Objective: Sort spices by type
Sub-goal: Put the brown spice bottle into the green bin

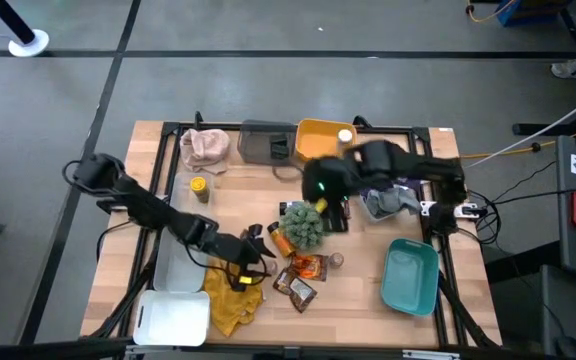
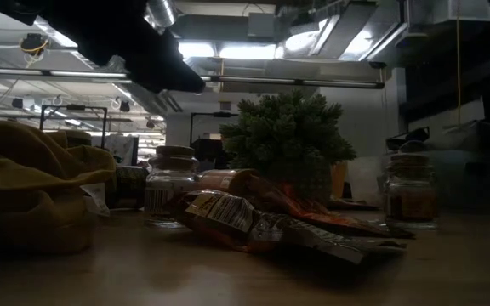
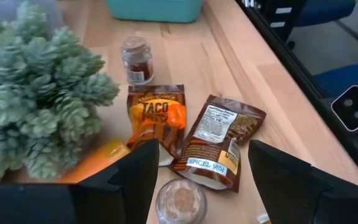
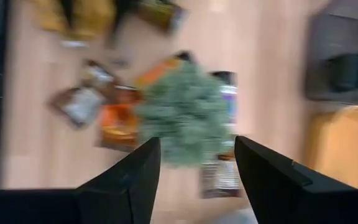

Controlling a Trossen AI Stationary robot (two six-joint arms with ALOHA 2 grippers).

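L gripper (image 3: 197, 180) hovers low, fingers apart, nothing held; a small jar (image 3: 180, 202) sits right between them, near edge of the mustard cloth (image 1: 233, 305). Looks like the pick-up step: next move = drop straight down, close on that jar. Just beyond: taco packet (image 3: 156, 118), brown packet (image 3: 219, 140), red-brown jar (image 3: 137, 60), green plant ball (image 3: 39, 106). Further off, R gripper (image 4: 194, 180) hangs over the plant ball, fingers apart, empty. Yellow-lidded jar (image 1: 199, 187) well apart.

Light wooden slatted worktop (image 1: 368, 310) stands on grey concrete floor (image 1: 268, 30) marked with dark lines; bright ceiling strip lights (image 2: 228, 51) overhead.
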